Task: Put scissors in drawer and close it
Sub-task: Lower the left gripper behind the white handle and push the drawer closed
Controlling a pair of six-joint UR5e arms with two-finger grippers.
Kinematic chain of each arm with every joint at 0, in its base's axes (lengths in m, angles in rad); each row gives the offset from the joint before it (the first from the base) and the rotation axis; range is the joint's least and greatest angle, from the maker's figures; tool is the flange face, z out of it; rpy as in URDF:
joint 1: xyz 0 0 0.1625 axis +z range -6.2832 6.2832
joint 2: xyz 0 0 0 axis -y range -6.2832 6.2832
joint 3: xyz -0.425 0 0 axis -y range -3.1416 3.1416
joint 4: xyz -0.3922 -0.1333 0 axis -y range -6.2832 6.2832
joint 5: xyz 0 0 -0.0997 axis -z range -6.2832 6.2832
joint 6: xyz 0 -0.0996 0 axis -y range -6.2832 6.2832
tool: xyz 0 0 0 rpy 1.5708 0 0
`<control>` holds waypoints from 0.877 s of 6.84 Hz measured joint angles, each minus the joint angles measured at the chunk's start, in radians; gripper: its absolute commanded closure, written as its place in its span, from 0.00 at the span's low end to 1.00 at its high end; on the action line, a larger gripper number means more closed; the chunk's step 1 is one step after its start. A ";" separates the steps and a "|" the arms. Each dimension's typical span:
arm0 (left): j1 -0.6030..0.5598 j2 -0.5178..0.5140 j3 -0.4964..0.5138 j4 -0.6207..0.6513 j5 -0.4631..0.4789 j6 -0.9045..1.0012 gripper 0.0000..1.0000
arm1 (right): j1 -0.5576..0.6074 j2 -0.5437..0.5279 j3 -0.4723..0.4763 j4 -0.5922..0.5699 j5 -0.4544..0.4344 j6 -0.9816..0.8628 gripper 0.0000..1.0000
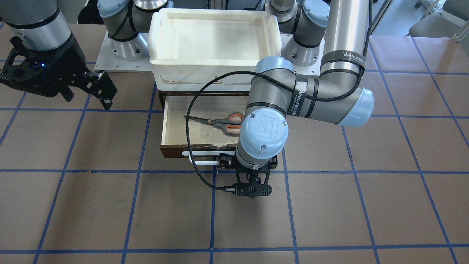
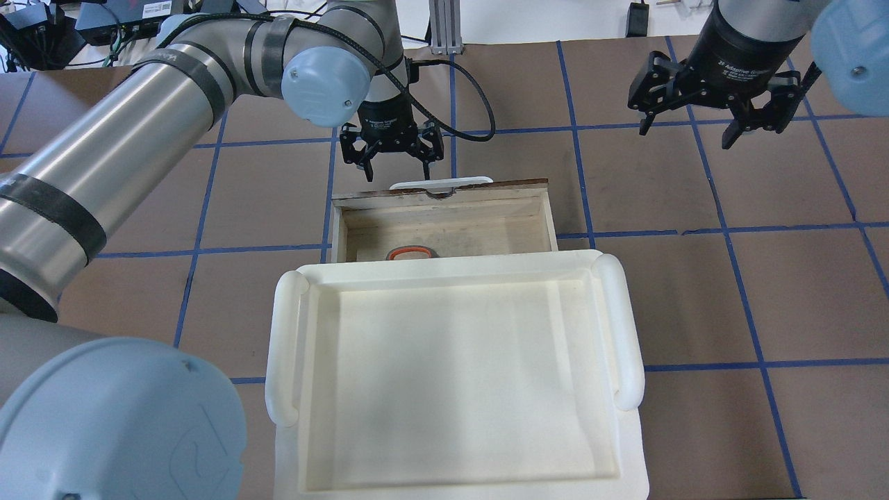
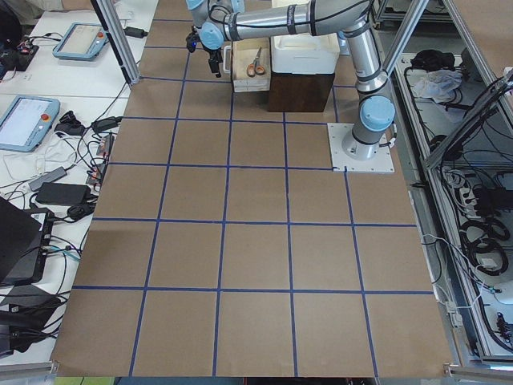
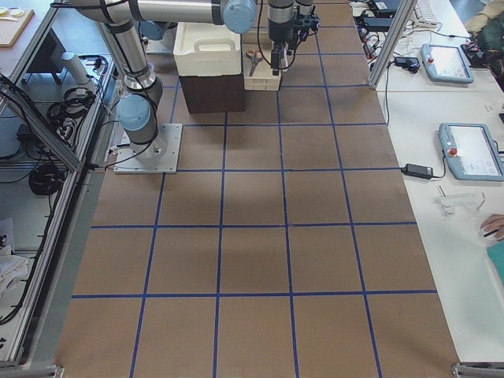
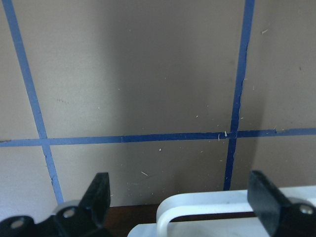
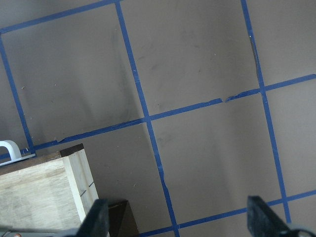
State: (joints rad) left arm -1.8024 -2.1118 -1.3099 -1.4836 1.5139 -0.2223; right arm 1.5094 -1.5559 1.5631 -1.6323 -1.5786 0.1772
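Observation:
The scissors (image 1: 220,123) lie flat inside the open drawer (image 1: 165,124), blades towards the view's left. In the overhead view only an orange-red handle loop (image 2: 413,253) shows past the tray's edge. The drawer (image 2: 444,198) is pulled out, its white bar handle (image 2: 441,184) at the front. My left gripper (image 2: 397,170) is open and empty, just in front of the drawer's front, over the handle's left end. In the left wrist view the handle (image 5: 222,207) sits low between the spread fingers (image 5: 98,197). My right gripper (image 2: 715,118) is open and empty, above the table, well away from the drawer.
A large white plastic tray (image 2: 285,347) sits on top of the dark cabinet that holds the drawer and hides the drawer's back part. The table is brown with blue tape lines (image 1: 212,205). Both arm bases (image 1: 122,47) stand behind the cabinet.

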 measured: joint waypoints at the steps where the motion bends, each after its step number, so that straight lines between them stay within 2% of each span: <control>1: 0.000 0.006 0.000 -0.023 -0.002 -0.007 0.00 | 0.000 0.001 0.000 -0.001 0.000 -0.002 0.00; 6: 0.002 0.029 0.001 -0.061 -0.022 -0.042 0.00 | 0.000 0.007 0.004 0.002 0.000 0.009 0.00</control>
State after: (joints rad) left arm -1.8004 -2.0825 -1.3084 -1.5446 1.4916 -0.2638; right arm 1.5094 -1.5484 1.5674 -1.6305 -1.5782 0.1866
